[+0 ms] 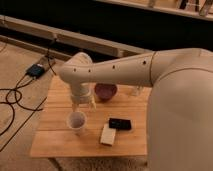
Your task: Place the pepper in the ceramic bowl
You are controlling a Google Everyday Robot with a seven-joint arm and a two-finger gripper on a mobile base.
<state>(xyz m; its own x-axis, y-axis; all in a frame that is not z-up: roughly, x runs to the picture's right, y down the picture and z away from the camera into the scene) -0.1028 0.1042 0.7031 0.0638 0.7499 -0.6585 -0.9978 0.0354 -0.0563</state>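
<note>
I cannot see the pepper anywhere. It may be hidden under the gripper [83, 105] or the arm [115, 70], or down inside the cup [76, 121], but I cannot tell which. No orange-red bit shows on the table [60, 145].

The gripper hangs well above the table, over the cup and a little to the left of the bowl [105, 91]. Its jaws stand wide apart, and I see nothing held between them.

What could go wrong? I think the biggest danger is the cup. It is light and sits right under the gripper, so a move down could bump it and tip it over. The cup is also closer than the bowl, so the pepper could end up in the wrong one. The bowl is near too, and the arm could push it when it swings across. A small black thing [120, 124] and a white box [107, 135] lie in front of the bowl, a bit apart from it, and they could get knocked.

The pepper is thin, so wide jaws could close beside it and miss.

Which way the pepper points, and how its long side lies, I cannot tell, because it is out of sight.
</note>
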